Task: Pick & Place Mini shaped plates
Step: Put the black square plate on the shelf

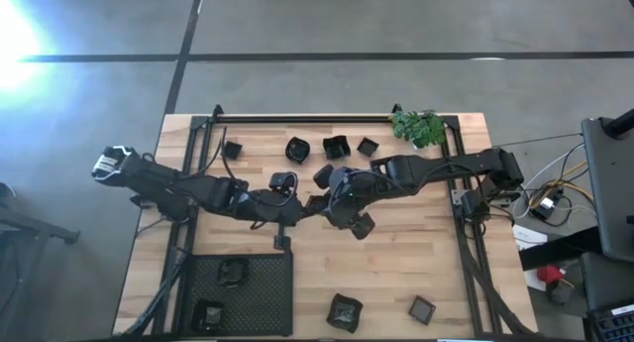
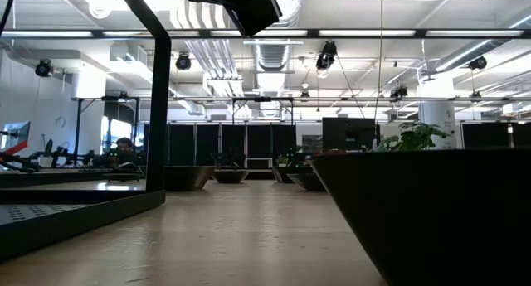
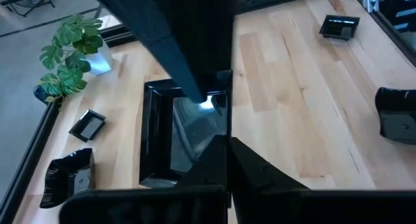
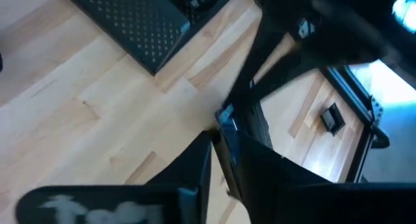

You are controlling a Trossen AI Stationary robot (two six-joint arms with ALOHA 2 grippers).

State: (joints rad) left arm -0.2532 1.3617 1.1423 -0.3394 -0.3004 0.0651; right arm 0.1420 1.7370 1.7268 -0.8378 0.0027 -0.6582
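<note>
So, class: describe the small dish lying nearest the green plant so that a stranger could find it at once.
Start at the green plant in the far right corner of the wooden table. Along that same far edge runs a row of small black dishes, and the one you want is the flat square dish closest to the plant. Its neighbour on the other side is bigger and deeper.

Near the middle of the table, the right claw (image 1: 325, 205) and left claw (image 1: 309, 207) met over one mini plate (image 3: 185, 134), which the arms mostly hid from above. The mesh tray (image 1: 272, 294) was cut off by the frame's edge. A dark wall (image 2: 431, 215) blocked the right side of the tabletop (image 2: 249, 236) in the low view.
</note>
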